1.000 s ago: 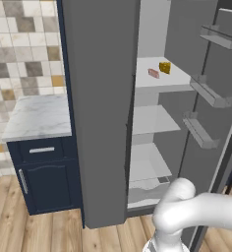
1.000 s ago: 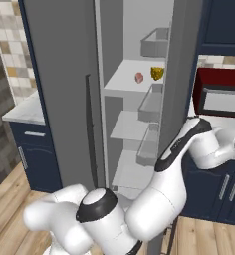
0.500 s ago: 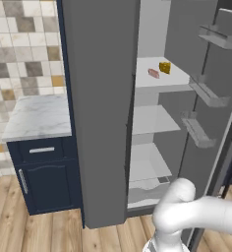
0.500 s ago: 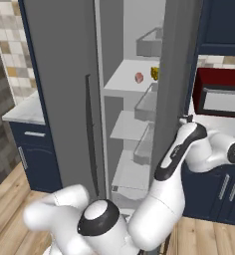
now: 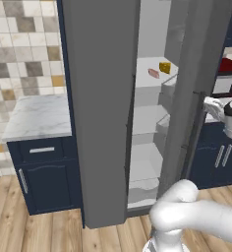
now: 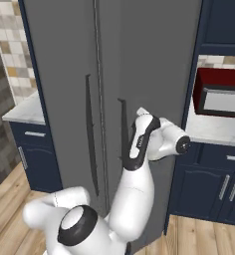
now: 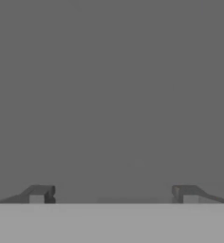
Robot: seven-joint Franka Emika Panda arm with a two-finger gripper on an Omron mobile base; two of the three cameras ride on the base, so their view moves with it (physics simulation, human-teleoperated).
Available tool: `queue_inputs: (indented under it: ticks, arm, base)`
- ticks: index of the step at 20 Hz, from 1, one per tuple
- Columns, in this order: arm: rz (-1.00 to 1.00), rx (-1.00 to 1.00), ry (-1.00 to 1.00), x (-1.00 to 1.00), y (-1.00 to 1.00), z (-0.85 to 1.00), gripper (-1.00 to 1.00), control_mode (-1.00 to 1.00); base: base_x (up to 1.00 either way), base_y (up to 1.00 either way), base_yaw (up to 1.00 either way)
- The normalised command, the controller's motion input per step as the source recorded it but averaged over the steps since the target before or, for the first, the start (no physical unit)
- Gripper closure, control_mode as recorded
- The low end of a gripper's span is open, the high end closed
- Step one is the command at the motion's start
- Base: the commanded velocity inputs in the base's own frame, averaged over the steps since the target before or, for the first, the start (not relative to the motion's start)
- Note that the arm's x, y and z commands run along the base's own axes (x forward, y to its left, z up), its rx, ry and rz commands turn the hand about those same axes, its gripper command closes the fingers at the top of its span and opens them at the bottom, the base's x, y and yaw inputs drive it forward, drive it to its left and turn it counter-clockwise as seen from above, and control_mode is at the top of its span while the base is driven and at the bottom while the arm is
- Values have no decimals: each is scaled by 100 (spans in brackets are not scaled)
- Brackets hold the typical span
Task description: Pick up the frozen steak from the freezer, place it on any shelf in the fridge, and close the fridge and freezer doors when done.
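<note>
The freezer door (image 5: 101, 98) on the left stands shut, and just right of it the fridge door (image 5: 187, 98) has swung from wide open a second ago to about half open, so a good part of the closing is left. Through that gap the steak (image 5: 153, 73) lies on the upper fridge shelf (image 5: 146, 81), beside a yellow block (image 5: 164, 67). The gripper (image 7: 112, 193), fingers spread apart and empty, faces the door's outer side, right of the steak with the door between them.

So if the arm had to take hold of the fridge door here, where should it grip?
Probably its dark bar handle, near the fridge door's left edge. Come from the front with jaws spread sideways: the bar is thin, vertical and seems to stand off the flat face.
</note>
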Motion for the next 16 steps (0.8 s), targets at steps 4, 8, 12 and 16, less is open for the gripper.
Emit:
queue_inputs:
  ticks: [4,8,12,16]
  arm:
    - [3,0,8,91,72,57,-100,-100]
    - [-9,-2,13,95,19,50,-100,-100]
    - [-15,-7,2,84,9,4,-100,-100]
    - [0,0,1,-2,0,4,-100,-100]
  base:
    - [0,0,0]
    - [0,0,0]
    - [0,0,0]
    - [0,0,0]
